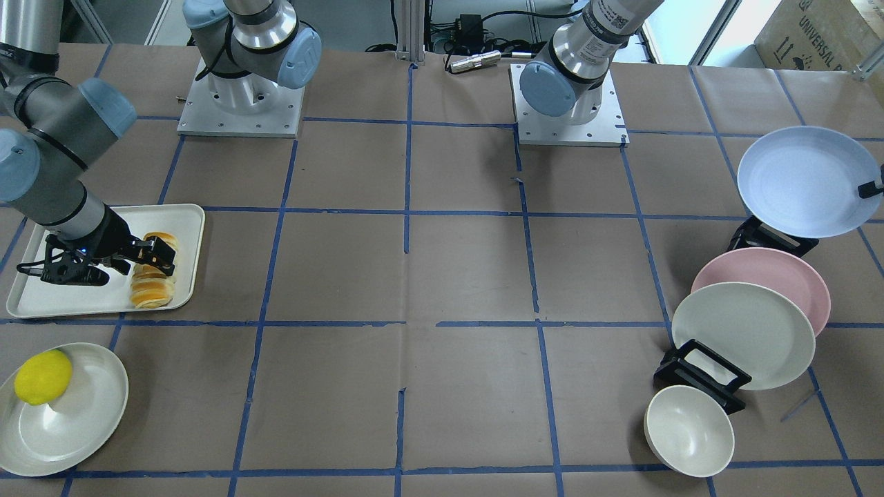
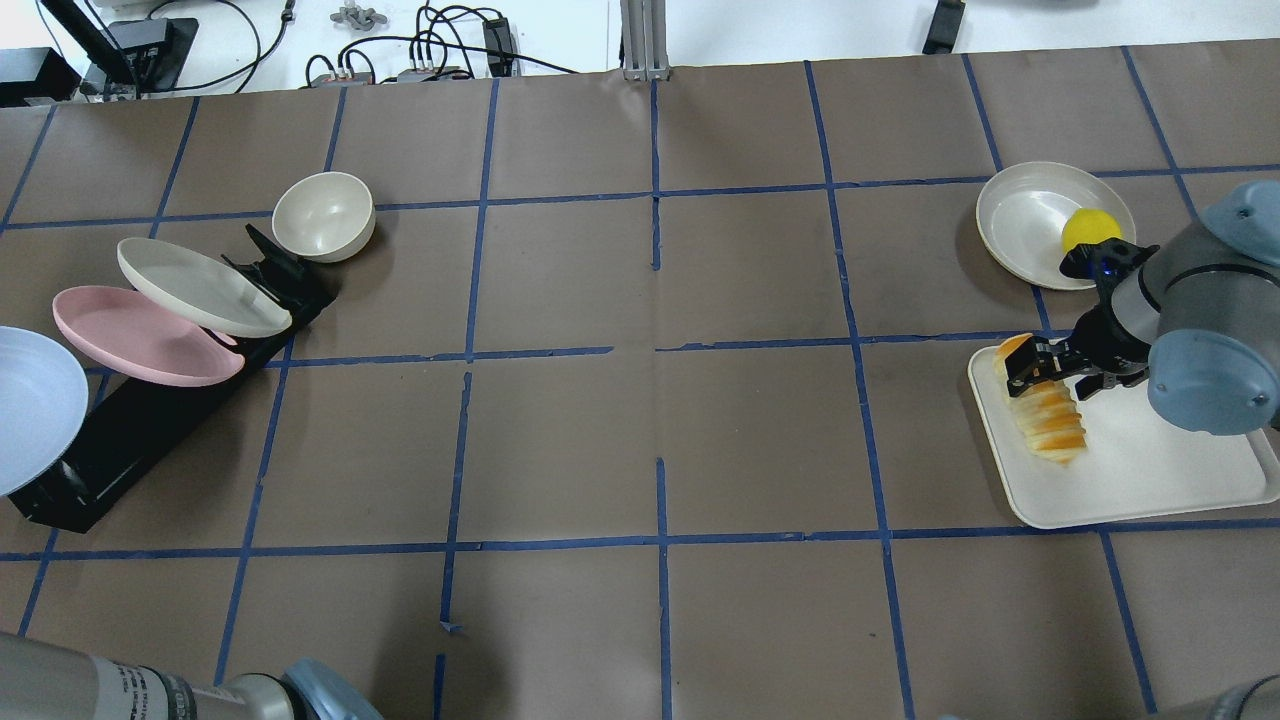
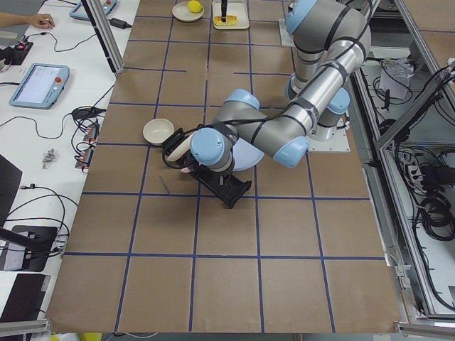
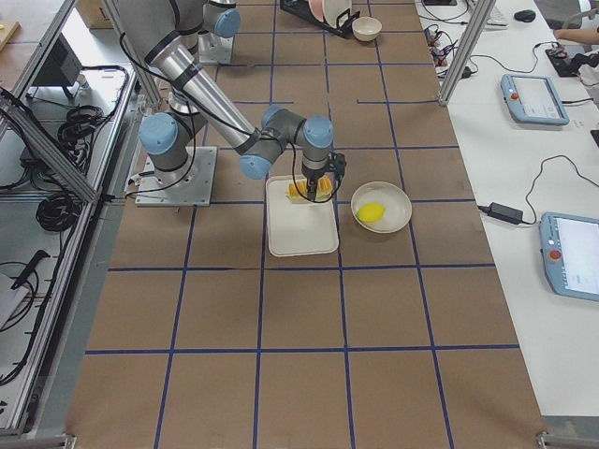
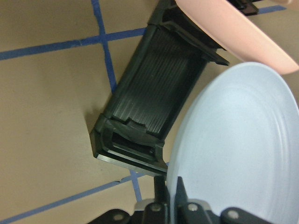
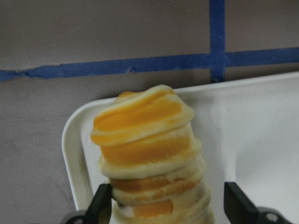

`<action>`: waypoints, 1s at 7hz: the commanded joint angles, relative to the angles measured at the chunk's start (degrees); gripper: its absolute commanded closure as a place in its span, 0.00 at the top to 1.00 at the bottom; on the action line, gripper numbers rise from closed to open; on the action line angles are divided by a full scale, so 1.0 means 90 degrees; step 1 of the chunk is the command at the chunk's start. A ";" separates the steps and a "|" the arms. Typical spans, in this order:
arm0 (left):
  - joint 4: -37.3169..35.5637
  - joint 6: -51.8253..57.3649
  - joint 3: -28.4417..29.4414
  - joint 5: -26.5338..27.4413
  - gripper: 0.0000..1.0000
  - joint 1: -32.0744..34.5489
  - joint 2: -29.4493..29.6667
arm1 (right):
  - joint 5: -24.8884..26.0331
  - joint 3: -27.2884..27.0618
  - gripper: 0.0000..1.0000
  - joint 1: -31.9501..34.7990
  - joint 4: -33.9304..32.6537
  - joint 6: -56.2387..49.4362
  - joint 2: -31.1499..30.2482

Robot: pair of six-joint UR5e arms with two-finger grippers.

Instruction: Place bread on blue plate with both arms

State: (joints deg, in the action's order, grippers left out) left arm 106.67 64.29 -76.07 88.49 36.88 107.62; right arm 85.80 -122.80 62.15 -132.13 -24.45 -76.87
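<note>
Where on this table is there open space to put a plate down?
The table is bare through its middle, between the black rack and the white tray. Both ends are crowded: pink plate, cream plate and bowl at the rack; bread on the tray, with the lemon's plate beside it.

Brown-papered desk (image 2: 760, 440) gridded with blue tape.
A white tray (image 2: 1150, 480), a cream plate (image 2: 1015, 215), a black rack (image 2: 140, 430) and a cream bowl (image 2: 322, 215) are carried on it.
</note>
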 commanded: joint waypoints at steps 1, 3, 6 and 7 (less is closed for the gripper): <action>0.0762 -0.0295 -0.0083 -0.0212 0.07 0.0139 -0.0676 | -0.0089 -0.0056 0.85 0.0008 -0.0016 0.0119 0.0074; 0.0756 -0.1141 -0.0073 -0.0243 0.05 0.1422 -0.1252 | -0.0080 -0.0057 0.24 0.0008 -0.0229 0.0032 0.0123; 0.0221 -0.3463 -0.0073 -0.0253 0.03 0.3736 -0.1401 | -0.0002 0.0148 0.12 0.0037 -0.0221 -0.0144 -0.0004; -0.0188 -0.4370 -0.0083 -0.0243 0.03 0.4401 -0.1285 | -0.0002 0.0313 0.12 0.0066 -0.0115 -0.0260 -0.0246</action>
State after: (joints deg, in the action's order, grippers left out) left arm 108.87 34.69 -76.72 86.27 68.68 95.29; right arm 85.74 -121.47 62.49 -133.90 -25.81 -77.26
